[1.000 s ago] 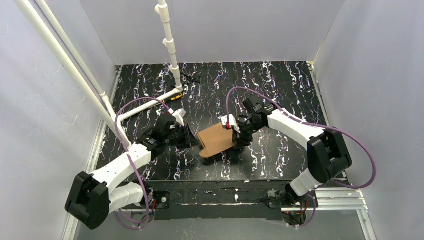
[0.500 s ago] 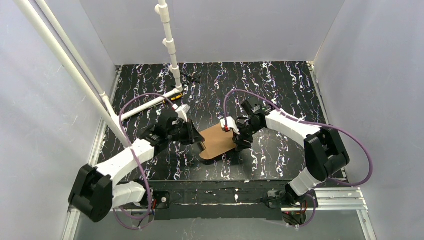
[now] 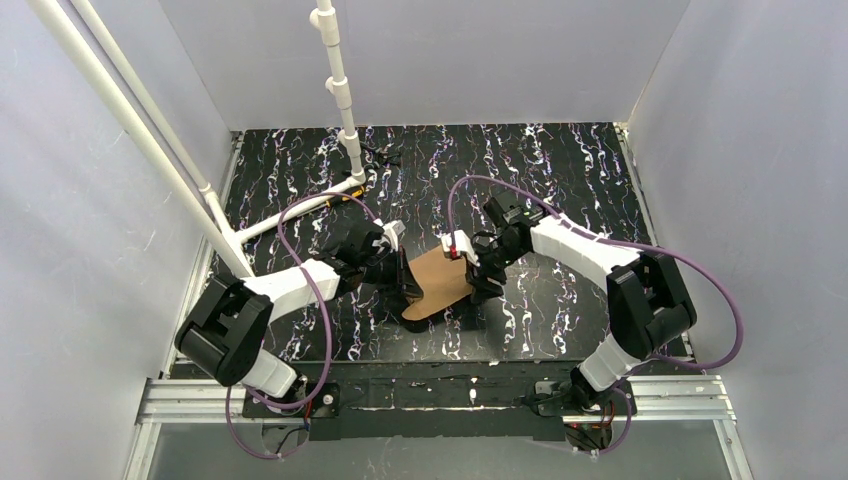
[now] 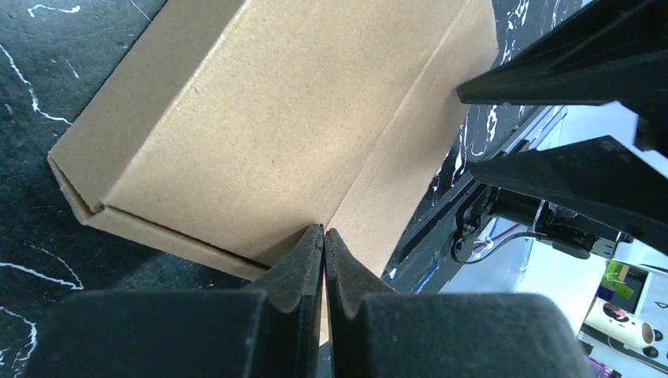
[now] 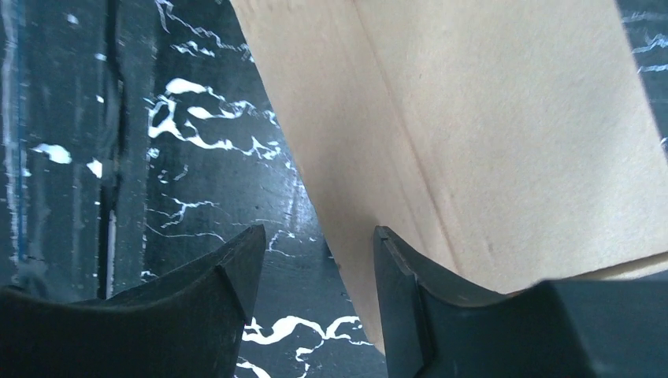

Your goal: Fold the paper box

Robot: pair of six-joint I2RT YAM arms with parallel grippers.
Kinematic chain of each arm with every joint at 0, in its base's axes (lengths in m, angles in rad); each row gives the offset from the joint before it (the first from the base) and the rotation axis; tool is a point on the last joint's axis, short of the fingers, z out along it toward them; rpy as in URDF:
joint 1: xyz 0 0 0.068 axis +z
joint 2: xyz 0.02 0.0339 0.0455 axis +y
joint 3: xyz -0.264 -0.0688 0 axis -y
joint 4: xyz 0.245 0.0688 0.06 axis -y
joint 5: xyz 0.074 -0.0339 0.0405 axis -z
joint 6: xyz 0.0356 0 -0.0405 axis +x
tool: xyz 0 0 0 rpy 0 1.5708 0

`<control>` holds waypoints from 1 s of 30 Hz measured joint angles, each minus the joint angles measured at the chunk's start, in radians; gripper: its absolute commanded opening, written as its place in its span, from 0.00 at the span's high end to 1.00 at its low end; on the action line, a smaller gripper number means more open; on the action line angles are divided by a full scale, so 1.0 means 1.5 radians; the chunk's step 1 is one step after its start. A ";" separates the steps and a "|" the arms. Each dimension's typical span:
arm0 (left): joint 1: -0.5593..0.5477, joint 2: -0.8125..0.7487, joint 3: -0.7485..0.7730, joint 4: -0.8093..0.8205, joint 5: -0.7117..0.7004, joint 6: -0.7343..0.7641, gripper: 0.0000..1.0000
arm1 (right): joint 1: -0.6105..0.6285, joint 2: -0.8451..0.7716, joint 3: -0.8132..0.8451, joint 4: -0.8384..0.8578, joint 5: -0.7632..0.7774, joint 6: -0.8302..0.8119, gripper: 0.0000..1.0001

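Note:
The paper box [image 3: 437, 280] is a brown cardboard piece in the middle of the black marbled table, with side flaps raised. My left gripper [image 3: 402, 275] is shut, and its tips press against the box's left edge. In the left wrist view the shut gripper [image 4: 323, 233] touches the crease between the box's panel [image 4: 291, 126] and a flap. My right gripper [image 3: 478, 285] is open at the box's right edge. In the right wrist view the gripper [image 5: 315, 240] straddles the box's side wall [image 5: 346, 157], with one finger [image 5: 402, 276] against the cardboard.
A white pipe frame [image 3: 345, 110] stands at the back left, with a slanted pipe [image 3: 140, 130] running toward the left wall. A small black-and-orange marker [image 3: 350, 196] lies by the pipe's foot. Grey walls enclose the table on three sides.
My left arm has swung right and its gripper has reached the box's left edge. The box looks narrower from above and has shifted slightly. The right arm has barely moved.

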 measured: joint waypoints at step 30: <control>0.000 -0.146 0.006 -0.078 -0.072 0.026 0.74 | -0.026 -0.033 -0.022 0.145 -0.006 0.157 0.39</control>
